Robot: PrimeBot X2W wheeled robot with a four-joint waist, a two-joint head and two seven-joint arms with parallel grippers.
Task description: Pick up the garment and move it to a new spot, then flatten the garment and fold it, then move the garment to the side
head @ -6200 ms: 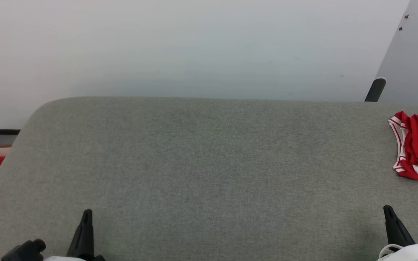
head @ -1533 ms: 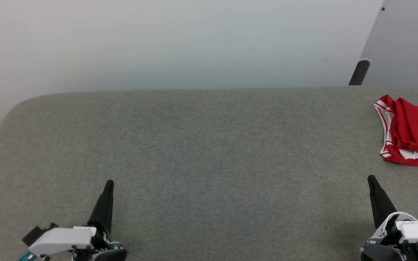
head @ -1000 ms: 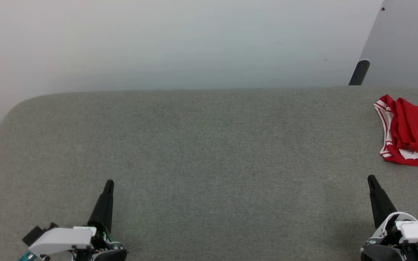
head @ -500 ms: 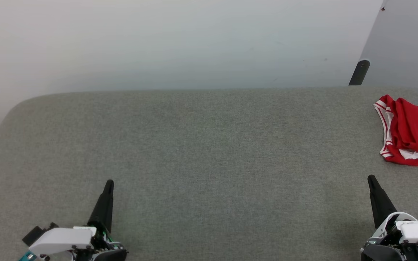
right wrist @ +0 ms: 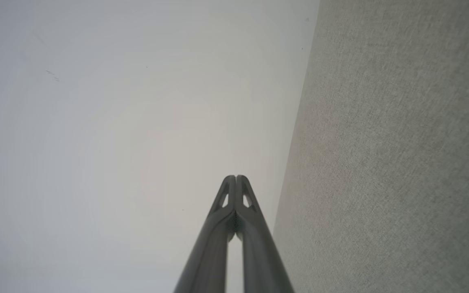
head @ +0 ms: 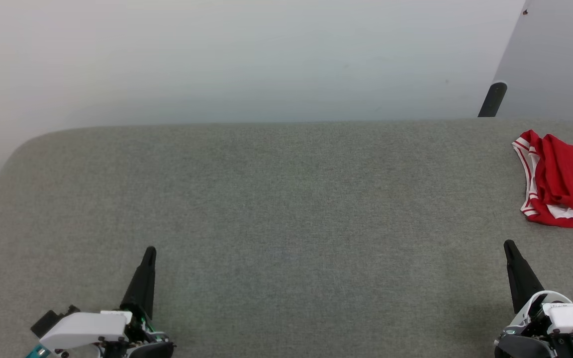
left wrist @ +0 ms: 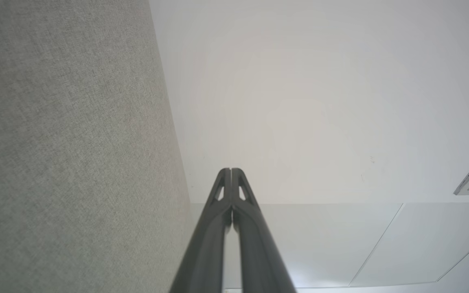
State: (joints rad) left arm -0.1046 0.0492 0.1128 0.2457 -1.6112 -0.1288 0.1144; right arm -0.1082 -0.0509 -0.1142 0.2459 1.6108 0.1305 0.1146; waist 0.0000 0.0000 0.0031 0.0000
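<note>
Grey woven tabletop (head: 286, 199). Folded red jersey T-shirt (head: 565, 184), white striped trim, far right, partly out of frame. Pinched shut, empty: left claw (head: 150, 249), right claw (head: 508, 243). Risk: reach snags one layer, shirt drags.

The left pincer (head: 150, 251), two long dark fingers on a white wrist housing (head: 85, 325), sits over the near left part of the grey fabric-covered desk (head: 286, 199). Its fingers are pressed together into one point that aims at the desk's far edge and leans slightly toward the desk's middle. In the left wrist view the fingers (left wrist: 218, 228) meet at their tips with nothing between them. The right pincer (head: 508, 246) mirrors it over the desk's near right part, closed tip to tip, empty, and also leaning toward the desk's middle. Neither tip touches the desk.
</note>
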